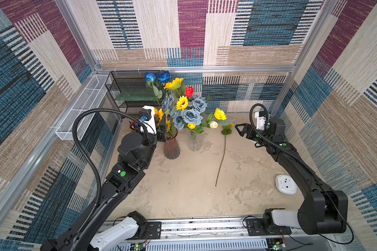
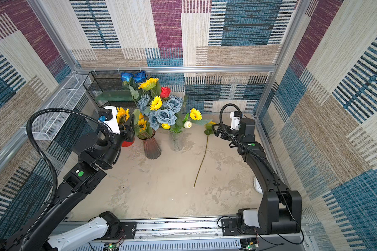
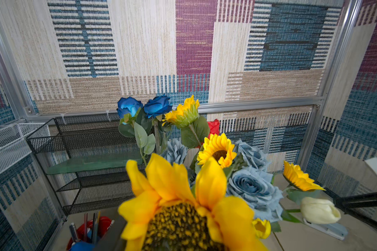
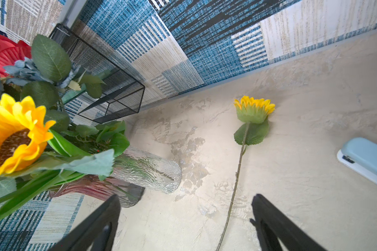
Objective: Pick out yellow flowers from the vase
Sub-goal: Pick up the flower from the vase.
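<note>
While right claw (image 4: 185, 197) gapes wide | left claw (image 2: 128, 126): half open | sunflower (image 3: 183, 208) partly blocks view

**Camera setup**

Both top views give you the whole table (image 1: 183, 195) from high at the front, looking down and back. Left wrist view: pressed up to a sunflower head (image 3: 183, 217), facing the back wall (image 3: 194, 43). Right wrist view: low, close over the table, sharing the clear vase (image 4: 148, 169) with both top views.

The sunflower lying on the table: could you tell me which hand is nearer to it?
Right. The right hand hovers open close to the sunflower; the left hand is by the red vase, past the clear vase.
</note>
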